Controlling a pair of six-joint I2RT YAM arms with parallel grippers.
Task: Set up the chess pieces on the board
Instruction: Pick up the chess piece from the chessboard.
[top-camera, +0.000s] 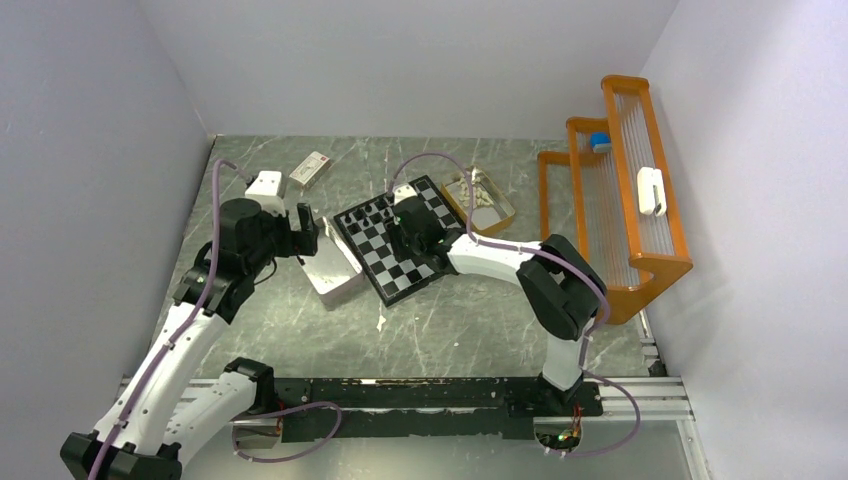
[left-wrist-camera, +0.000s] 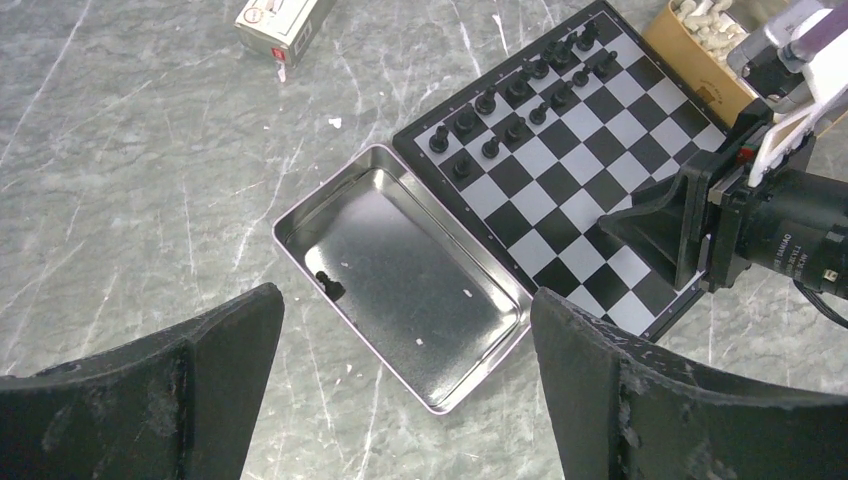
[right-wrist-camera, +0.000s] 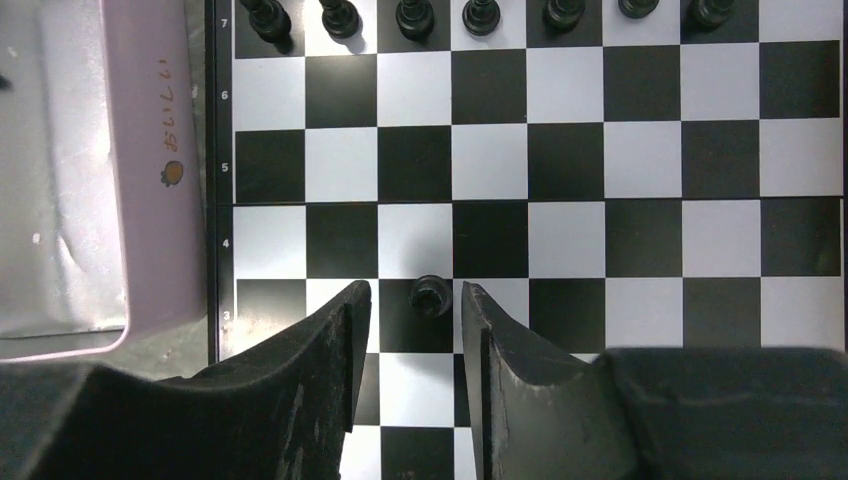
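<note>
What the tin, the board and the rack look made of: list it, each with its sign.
Tin: metal, bare inside, painted pink outside, likely tinplate; silvery, shiny floor and rolled rim.
Board: plastic or coated card, cannot tell which; flat printed checks, slight sheen.
Rack: glossy orange frame, likely varnished wood; fine pale wires or strings across it.

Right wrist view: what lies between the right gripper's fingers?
One black chess piece, standing on the board, clear of both fingers; the right wrist view shows it.
</note>
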